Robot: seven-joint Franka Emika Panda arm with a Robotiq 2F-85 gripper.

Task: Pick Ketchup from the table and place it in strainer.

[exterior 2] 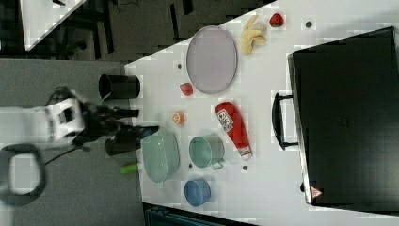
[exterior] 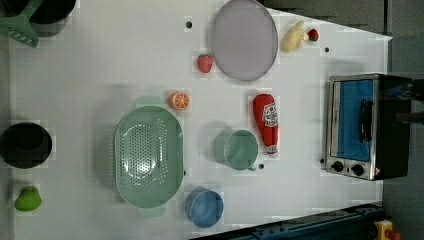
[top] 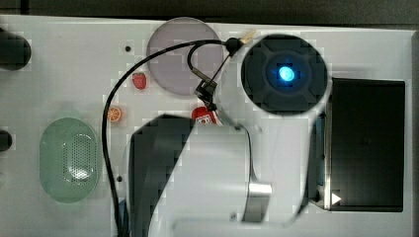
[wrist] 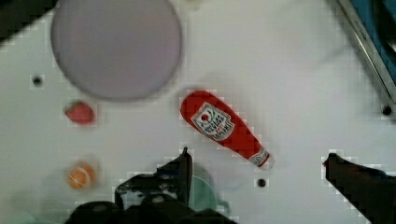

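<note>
we are hovering our tool (wrist: 254,161), jaws spread wide, above the ketchup (wrist: 222,127) lying untouched on the tabletop (wrist: 299,70); grasping and carrying to the strainer (exterior: 148,156) are remaining.

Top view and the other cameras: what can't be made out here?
- Red ketchup bottle with white label: top view, mostly hidden under the white arm.
- Its label text: wrist view, too blurred to read.
- Round teal-green mug: wrist view, largely behind the open gripper.
- Pale mint-green perforated strainer: right view, near rim hidden by the arm.

Bright even light, blocky blur
</note>
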